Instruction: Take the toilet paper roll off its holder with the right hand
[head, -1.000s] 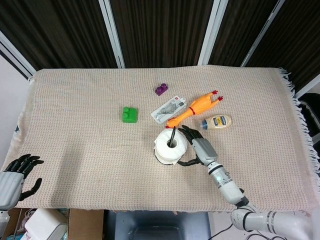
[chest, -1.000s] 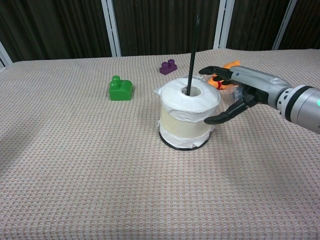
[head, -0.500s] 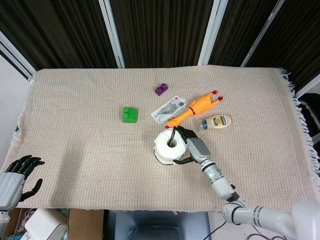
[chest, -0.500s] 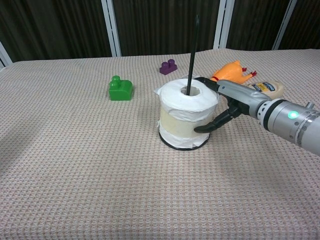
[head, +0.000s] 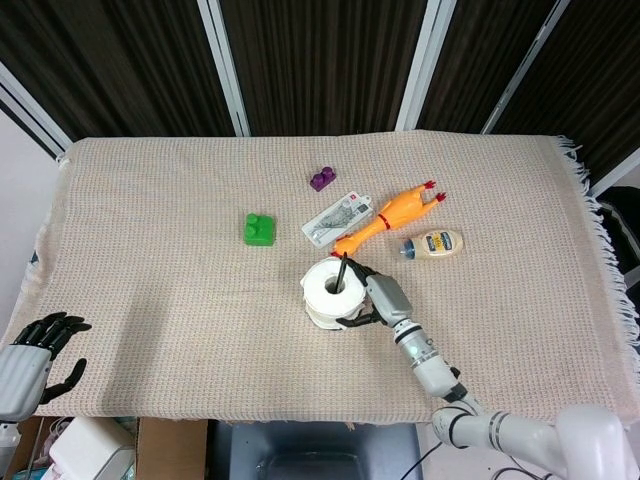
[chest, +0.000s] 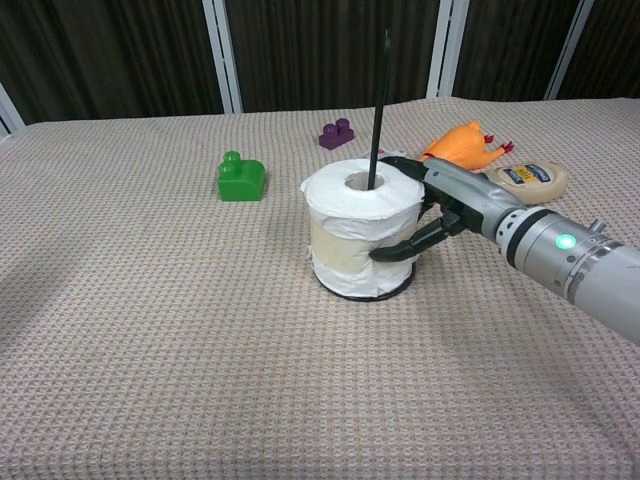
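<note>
While gripped, roll (chest: 357, 238) mid-cloth (head: 150, 230).

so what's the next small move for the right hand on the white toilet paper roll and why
Probably lift straight up. The right hand already grips the side of the white toilet paper roll, which still sits low on the round black base, and the thin black holder rod stands well above the roll's core, so a vertical pull clears it.

right hand (chest: 432, 212): black fingers | forearm: silver, green light
</note>
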